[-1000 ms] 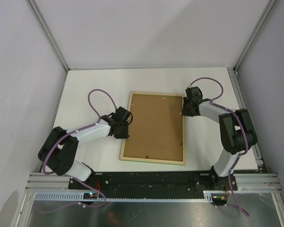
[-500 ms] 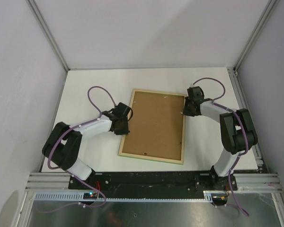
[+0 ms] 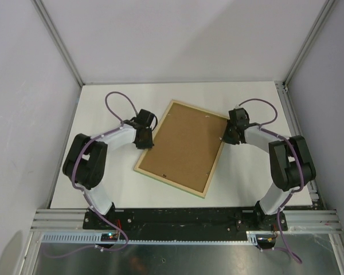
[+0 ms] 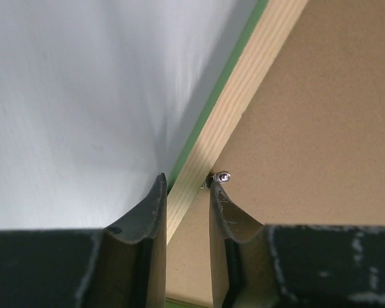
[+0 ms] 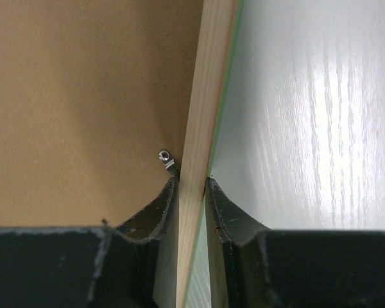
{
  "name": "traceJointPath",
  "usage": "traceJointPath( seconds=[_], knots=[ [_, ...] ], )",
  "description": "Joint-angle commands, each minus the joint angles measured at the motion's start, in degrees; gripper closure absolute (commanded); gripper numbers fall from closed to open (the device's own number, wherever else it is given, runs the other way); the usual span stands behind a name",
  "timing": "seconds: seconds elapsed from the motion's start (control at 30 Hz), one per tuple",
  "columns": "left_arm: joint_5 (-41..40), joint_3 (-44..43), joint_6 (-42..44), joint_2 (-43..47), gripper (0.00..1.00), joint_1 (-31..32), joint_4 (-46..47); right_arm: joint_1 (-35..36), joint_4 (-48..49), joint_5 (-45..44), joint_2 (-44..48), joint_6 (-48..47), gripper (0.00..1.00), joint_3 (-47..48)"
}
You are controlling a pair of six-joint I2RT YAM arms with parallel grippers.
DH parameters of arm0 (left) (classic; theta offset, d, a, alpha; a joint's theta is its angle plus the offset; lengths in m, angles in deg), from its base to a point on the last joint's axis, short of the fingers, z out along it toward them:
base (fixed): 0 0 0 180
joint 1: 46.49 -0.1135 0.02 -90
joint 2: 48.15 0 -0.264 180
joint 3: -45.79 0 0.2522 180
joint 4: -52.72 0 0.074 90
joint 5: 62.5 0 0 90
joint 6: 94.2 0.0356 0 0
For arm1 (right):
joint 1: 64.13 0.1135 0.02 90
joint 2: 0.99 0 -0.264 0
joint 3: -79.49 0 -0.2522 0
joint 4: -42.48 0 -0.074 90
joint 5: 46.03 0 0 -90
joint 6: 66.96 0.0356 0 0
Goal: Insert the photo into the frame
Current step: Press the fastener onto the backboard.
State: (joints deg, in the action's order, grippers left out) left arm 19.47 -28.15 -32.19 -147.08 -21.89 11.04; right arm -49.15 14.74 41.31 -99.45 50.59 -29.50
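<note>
The frame (image 3: 169,183) lies back up on the white table, pale wood rail showing, turned askew with its top to the right. A plain brown backing board (image 3: 180,148) fills it. The photo is hidden. My left gripper (image 3: 143,140) is shut on the frame's left rail (image 4: 244,96), one finger on the outer green edge and one on the backing board (image 4: 321,128). My right gripper (image 3: 225,137) is shut on the right rail (image 5: 208,77), gripping it tightly (image 5: 192,183). A small metal clip (image 5: 165,156) sits by its inner finger, and another (image 4: 222,175) by the left gripper (image 4: 187,183).
The white table (image 3: 103,189) is walled by pale panels at the back and sides, with aluminium posts at the corners. Purple cables loop above both wrists. The arm bases sit on a black rail at the near edge.
The frame has turned clockwise, its top swinging right and its bottom left corner moving away from the near edge. Both grippers stayed on its rails; the left one moved back.
</note>
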Motion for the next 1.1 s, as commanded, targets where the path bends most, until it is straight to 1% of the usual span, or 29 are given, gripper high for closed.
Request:
traceJointPath(
  seconds=[0.0,0.13,0.2,0.27,0.33,0.37,0.43,0.5,0.57,0.7,0.8,0.9,1.0,1.07],
  knots=[
    [-11.71,-4.56,0.62,-7.01,0.97,-4.86,2.96,1.06,-3.53,5.50,5.49,4.13,1.00,-5.29],
    [-11.00,-9.73,2.48,-11.15,0.94,-6.76,2.91,3.32,-0.56,7.44,10.10,8.23,1.00,-11.85],
    [-10.57,-12.58,3.22,-13.16,0.91,-7.40,2.84,5.22,1.82,8.03,12.65,11.15,1.00,-16.13],
    [-10.22,-15.27,3.89,-14.76,0.87,-7.95,2.62,7.49,3.23,7.76,15.19,14.16,0.97,-19.33],
    [-9.49,-17.68,4.47,-15.64,0.80,-8.51,2.46,9.51,3.60,6.72,17.50,16.60,0.89,-20.81],
    [-9.21,-18.61,4.85,-15.92,0.77,-8.69,2.31,10.32,3.43,6.14,18.65,17.29,0.84,-21.10],
    [-8.98,-20.44,5.48,-15.93,0.68,-8.93,1.92,10.94,3.23,5.35,20.49,18.27,0.74,-21.32],
    [-8.94,-21.67,5.75,-15.04,0.61,-9.13,1.29,10.72,3.45,5.20,22.30,18.75,0.66,-21.38],
    [-8.60,-21.85,5.44,-13.14,0.51,-9.48,0.79,10.43,3.92,5.38,24.00,18.96,0.60,-21.39],
    [-7.01,-19.54,2.49,-7.20,0.37,-10.48,-0.79,9.91,4.52,6.04,26.54,18.49,0.55,-20.60],
    [-5.65,-15.86,-3.26,-2.04,0.31,-10.98,-2.95,10.15,3.48,5.43,27.43,17.28,0.54,-18.66],
    [-3.33,-8.40,-15.19,5.06,0.22,-11.05,-4.18,10.53,3.63,4.77,27.51,16.54,0.54,-16.86],
    [-1.89,-0.35,-28.87,12.99,0.20,-10.56,-4.25,10.97,3.52,4.26,26.57,15.97,0.54,-14.89],
    [-2.42,3.34,-35.86,16.21,0.20,-8.63,-4.31,11.06,3.48,4.16,26.01,15.72,0.54,-13.82]
  ],
)
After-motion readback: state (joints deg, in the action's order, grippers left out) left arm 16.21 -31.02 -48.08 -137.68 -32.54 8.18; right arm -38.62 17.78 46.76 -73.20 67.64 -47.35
